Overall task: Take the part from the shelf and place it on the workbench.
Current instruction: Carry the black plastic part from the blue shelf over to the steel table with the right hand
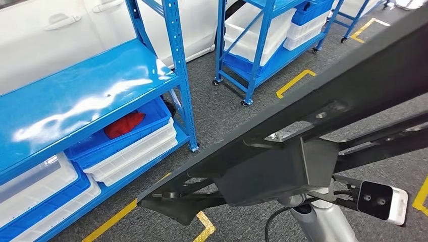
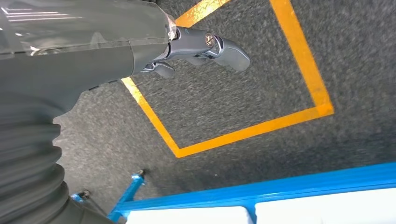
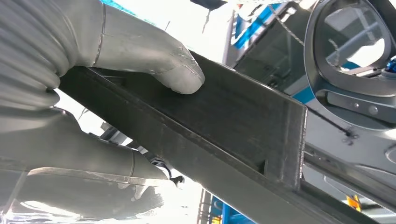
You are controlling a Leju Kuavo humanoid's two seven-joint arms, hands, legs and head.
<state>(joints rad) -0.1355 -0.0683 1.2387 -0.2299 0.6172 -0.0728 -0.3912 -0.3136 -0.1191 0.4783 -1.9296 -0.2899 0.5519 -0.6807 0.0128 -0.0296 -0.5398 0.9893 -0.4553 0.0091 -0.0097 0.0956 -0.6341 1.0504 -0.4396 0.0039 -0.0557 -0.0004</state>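
Your right hand (image 3: 107, 93) is gripping the dark part (image 3: 233, 121); your left hand (image 2: 205, 49) is hanging over the floor (image 2: 243, 102), fingers apart, holding nothing.

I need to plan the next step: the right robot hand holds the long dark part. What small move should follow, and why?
Probably keep carrying it toward the workbench. The right robot hand grips the dark part clear of the blue shelf, above the floor; the left robot hand hangs free.

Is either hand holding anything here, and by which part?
The right hand grips a long dark part by its boxy middle section, thumb pressed on its flat face. The left hand holds nothing.
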